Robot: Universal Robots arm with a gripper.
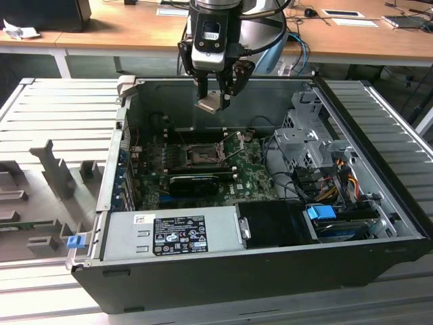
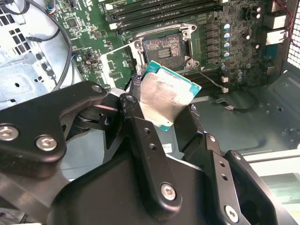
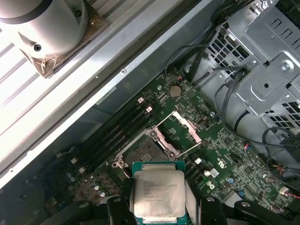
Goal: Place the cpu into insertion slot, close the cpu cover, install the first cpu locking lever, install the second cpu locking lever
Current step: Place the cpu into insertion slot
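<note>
Fingers [image 2: 140, 136] pinching cpu [image 3: 157, 194], tilted, metal face upward, clear of insertion slot [image 3: 145, 151]

cpu [image 3: 157, 194]: silver top, teal edge | insertion slot [image 2: 165, 48]: dark | board [image 1: 254, 179]: green

Open space above the square black insertion slot [image 1: 201, 154]; the raised dark-silver cpu cover frame [image 3: 189, 125] and a long black card [image 1: 193, 181] flank it.

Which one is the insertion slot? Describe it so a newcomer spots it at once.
Inside the open case, look at the green board on its floor. The slot is the square socket near the board's middle; unlike the long black card beside it, it has a silver rim and dark pin field.
</note>
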